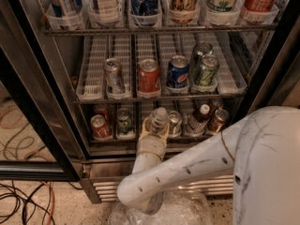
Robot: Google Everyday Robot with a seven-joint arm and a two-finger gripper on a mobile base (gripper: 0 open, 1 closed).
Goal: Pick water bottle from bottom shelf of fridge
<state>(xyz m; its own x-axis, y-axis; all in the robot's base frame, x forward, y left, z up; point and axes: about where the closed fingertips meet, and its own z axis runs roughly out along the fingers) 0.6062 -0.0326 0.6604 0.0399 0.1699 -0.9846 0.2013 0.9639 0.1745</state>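
On the shelf point(142, 108) front, between green can point(124, 123) and silver can point(175, 122), the bottle point(159, 116) stands with the gripper point(154, 129) about it, grip state unclear, so a loose or skewed pull could topple it or knock either can.

gripper point(152, 136): sits at the bottom shelf point(112, 142) front, around the water bottle point(158, 118)
left: green can point(124, 122) just beside, little gap
right: silver can point(175, 121) crowds in, leaning bottle point(198, 118) past it
above: middle rack point(93, 97) rail near the cap, tight I think
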